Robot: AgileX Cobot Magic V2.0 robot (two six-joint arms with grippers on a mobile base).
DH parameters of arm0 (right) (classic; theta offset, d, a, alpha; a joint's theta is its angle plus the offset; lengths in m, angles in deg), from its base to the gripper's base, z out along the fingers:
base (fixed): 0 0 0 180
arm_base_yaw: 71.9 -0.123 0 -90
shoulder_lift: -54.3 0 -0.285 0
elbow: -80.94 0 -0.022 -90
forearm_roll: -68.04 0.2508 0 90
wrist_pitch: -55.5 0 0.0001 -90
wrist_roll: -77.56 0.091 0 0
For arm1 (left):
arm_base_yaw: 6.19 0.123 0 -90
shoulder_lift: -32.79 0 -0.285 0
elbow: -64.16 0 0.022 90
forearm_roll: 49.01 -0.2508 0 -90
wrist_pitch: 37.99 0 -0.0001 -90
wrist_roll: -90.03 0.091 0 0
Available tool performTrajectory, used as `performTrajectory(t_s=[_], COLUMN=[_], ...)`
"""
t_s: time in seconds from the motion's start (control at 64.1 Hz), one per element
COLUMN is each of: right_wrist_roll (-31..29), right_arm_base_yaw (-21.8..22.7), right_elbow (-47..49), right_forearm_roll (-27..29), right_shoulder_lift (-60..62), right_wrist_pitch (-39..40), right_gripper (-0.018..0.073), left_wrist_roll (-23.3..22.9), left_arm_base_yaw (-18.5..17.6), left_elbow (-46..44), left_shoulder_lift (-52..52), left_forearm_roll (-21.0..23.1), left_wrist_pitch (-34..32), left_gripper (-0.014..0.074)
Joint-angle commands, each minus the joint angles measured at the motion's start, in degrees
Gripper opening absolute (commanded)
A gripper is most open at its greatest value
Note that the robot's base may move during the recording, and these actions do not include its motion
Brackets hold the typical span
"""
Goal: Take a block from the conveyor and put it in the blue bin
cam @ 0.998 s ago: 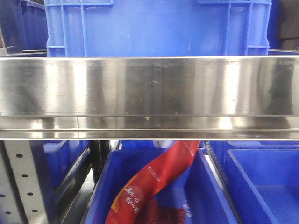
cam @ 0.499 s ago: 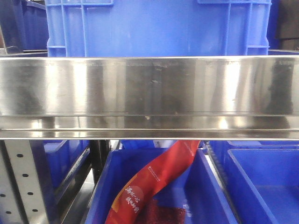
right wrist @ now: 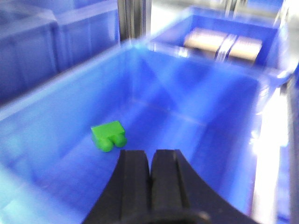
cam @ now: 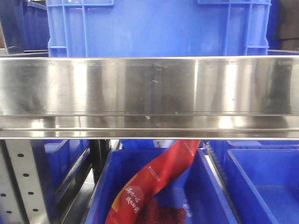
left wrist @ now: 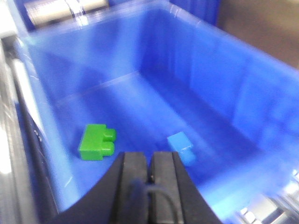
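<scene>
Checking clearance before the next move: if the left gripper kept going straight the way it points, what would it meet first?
Probably the bare floor of the blue bin. The left gripper, jaws shut, points between the green block and the blue block; blur makes depth uncertain.

A warehouse-like sorting area: stacked blue crates (cam: 159, 28), steel rail (cam: 149, 86).
</scene>
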Motion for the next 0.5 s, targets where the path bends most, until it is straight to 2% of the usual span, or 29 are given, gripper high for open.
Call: performTrajectory(t_s=[0.0,0.094,0.218,0.484], right_wrist_roll=[-0.3,-0.3,-0.3,-0.3], right_arm_base_yaw=[-0.1,-0.1,-0.1,-0.1], right_elbow=[-4.6,-12.4,-22.6,-39.1], right_forearm_roll=[-0.3,-0.3,-0.3,-0.3], right_shoulder_lift=[6.0,13.4,21.8,36.1], right_wrist_pitch=[2.8,5.8,9.0,10.2], right_gripper=[-0.0159,-0.0159,-0.0162,-0.0162], left_wrist_roll=[-0.2,-0.6,-0.6,-0.6], left_arm_base_yaw=[-0.3,-0.3,-0.3,-0.3], left_elbow=[3.4,11.2,24.3,50.7], left_shoulder_lift=[-4.8,-11.5,-21.4,-38.7], left_forearm_roll=[0.1,0.1,0.5,1.8], left_wrist_pitch=[-0.1,-3.2,-11.3,-27.1], left_gripper=[-0.0111,-0.0111,-0.0111,-0.0111])
